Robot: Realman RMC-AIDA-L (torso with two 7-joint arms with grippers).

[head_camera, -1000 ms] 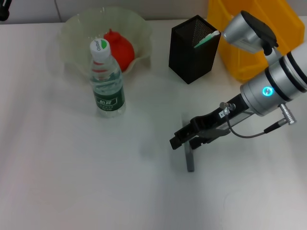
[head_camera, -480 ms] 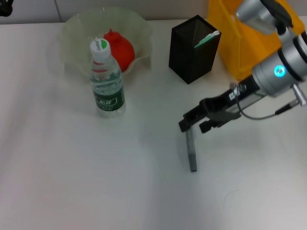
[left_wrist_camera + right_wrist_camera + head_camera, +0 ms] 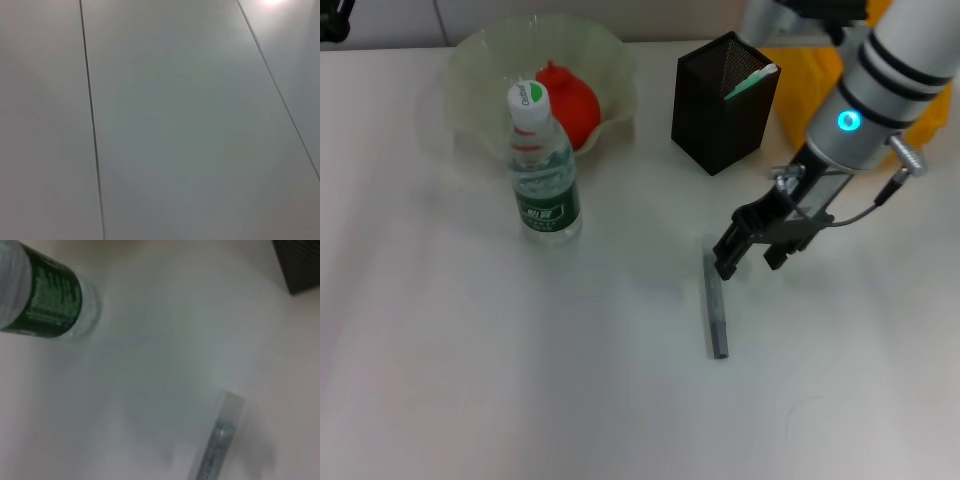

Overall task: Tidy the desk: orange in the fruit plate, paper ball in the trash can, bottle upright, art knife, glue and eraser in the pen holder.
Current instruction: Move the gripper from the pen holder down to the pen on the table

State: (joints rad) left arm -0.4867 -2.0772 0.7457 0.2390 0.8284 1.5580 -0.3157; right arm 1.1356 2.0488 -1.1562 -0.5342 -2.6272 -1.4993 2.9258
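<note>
Just below right end effector [image 3: 750, 256]: art knife [image 3: 716, 305].

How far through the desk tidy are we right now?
Done by the look of it: the orange lies in the fruit plate and the bottle stands upright. In hand: the right gripper hangs open over the art knife, which lies flat on the desk. Left: getting it into the pen holder.

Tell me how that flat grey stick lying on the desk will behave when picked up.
The grey stick looks rigid and light. Lying flat and thin, it probably won't roll but offers little edge, so the right claw may slip.
</note>
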